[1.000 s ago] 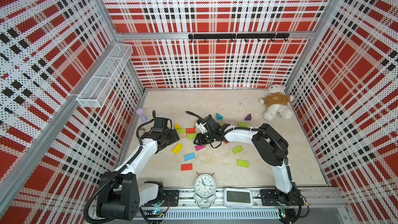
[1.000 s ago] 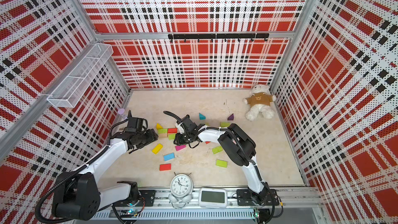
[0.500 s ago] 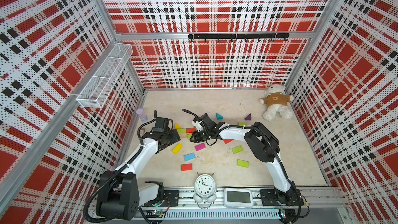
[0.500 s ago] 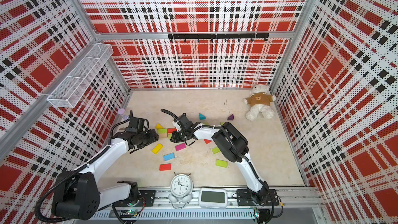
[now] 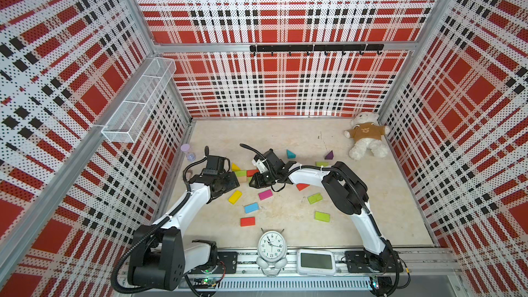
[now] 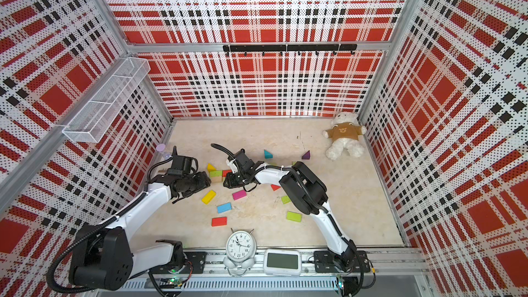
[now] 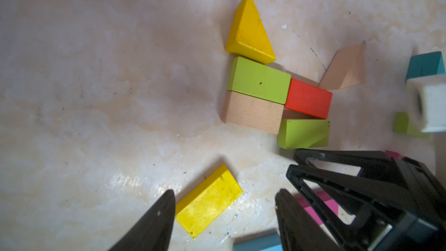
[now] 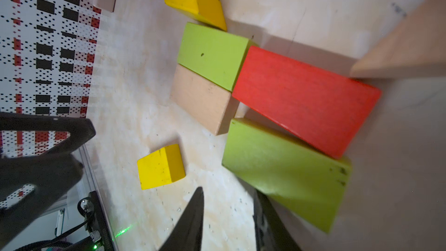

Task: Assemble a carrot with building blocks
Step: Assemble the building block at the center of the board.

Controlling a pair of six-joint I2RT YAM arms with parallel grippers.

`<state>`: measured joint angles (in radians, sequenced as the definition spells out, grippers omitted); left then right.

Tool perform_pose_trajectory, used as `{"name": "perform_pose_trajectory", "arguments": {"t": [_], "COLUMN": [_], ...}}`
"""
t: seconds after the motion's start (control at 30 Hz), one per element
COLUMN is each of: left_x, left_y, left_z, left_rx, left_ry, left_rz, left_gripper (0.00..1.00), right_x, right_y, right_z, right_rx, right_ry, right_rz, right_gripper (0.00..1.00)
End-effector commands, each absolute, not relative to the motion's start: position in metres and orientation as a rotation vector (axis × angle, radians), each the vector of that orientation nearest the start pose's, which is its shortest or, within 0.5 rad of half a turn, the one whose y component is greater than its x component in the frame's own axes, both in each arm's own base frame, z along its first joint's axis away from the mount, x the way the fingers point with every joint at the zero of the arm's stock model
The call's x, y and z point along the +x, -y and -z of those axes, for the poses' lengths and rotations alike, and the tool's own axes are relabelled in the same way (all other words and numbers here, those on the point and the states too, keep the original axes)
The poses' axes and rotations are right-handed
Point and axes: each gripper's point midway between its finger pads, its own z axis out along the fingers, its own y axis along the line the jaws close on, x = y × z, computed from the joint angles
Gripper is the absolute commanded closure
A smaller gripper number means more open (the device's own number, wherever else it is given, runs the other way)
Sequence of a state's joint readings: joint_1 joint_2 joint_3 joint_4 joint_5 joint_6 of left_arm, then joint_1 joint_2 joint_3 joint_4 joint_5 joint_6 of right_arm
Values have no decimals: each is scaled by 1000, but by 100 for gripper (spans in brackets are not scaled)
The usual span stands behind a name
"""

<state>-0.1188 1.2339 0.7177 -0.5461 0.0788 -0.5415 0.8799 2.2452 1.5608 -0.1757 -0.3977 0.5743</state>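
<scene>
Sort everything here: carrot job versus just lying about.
Job: yellow wedge, lime block, tan block, red block, yellow block, magenta block, blue block, teal wedge, purple wedge.
Lying about: teddy bear, alarm clock, digital display, hourglass, wire basket.

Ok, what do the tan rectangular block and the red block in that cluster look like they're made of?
Tan rectangular block: apparently bare wood, matte; fine grain flecks show on its top face. Red block: probably wood as well, under matte red paint; faint grain streaks run along its face.
</scene>
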Motion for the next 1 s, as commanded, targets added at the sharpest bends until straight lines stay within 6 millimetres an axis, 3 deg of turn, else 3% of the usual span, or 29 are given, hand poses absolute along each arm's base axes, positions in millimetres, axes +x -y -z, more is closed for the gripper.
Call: {"name": "perform_pose_trajectory", "arguments": {"t": [0.0, 0.7, 0.83, 0.97], "left_x": [292, 283, 272, 256], "left_y": [48, 47, 49, 55], "left_z": [-79, -80, -80, -83], "left_rx": [-530, -541, -565, -607], "left_ry": [-2608, -2605, -2608, -2591], "left_rz": [314, 312, 294, 286], "left_gripper": [31, 31, 29, 25], "right_x": [309, 318, 315, 307], "right_y": [-492, -510, -510, -500], "right_z": [-39, -48, -59, -88], "right_rx": [-613, -636, -649, -663], "right_ry": [-2573, -2521, -2492, -2434], "right_rz": [-1104, -1127, -1153, -1187], "right_gripper": [65, 63, 63, 60]}}
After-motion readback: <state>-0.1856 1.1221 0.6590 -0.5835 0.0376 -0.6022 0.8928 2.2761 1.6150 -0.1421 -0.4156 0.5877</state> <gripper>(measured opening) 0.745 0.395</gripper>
